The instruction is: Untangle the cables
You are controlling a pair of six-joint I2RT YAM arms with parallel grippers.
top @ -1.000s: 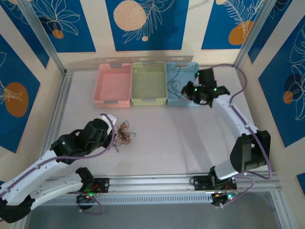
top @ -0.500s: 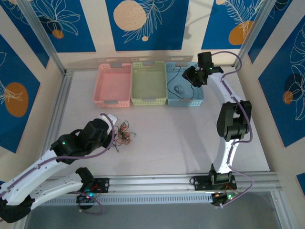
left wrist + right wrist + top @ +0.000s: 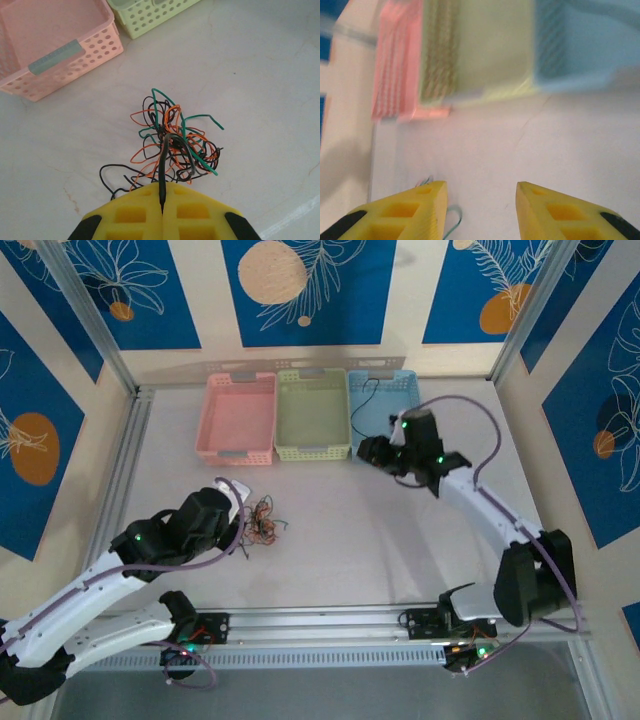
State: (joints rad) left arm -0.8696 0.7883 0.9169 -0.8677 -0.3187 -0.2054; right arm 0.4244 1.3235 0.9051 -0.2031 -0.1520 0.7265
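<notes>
While most of the cables [image 3: 175,142] sit in one knot on the table [image 3: 380,540], just ahead of the left gripper [image 3: 162,212], we judge the job early, w/ the bulk left to do. Black, orange and teal-green wires cross each other in the clump. From the top view it lies left of centre, well apart from the three baskets at the far edge.

Left fingers [image 3: 135,215] are pressed together on one black strand [image 3: 164,165] that arches out of the knot and runs down btwn the pads. So that strand is pinned but not yet freed.

What looks done: a thin black cable [image 3: 364,398] lies inside the blue basket [image 3: 385,373]. We spot no wire in the pink basket [image 3: 240,380] or green basket [image 3: 312,373].

Right gripper [image 3: 480,192] hangs over table in front of the baskets, fingers apart, nothing btwn them; its view is blurred. A bit of teal wire [image 3: 452,220] shows by one finger, prob. the clump's edge, but we can't confirm.

Left to do, in our view: draw out the pinned strand, then the rest one by one.
</notes>
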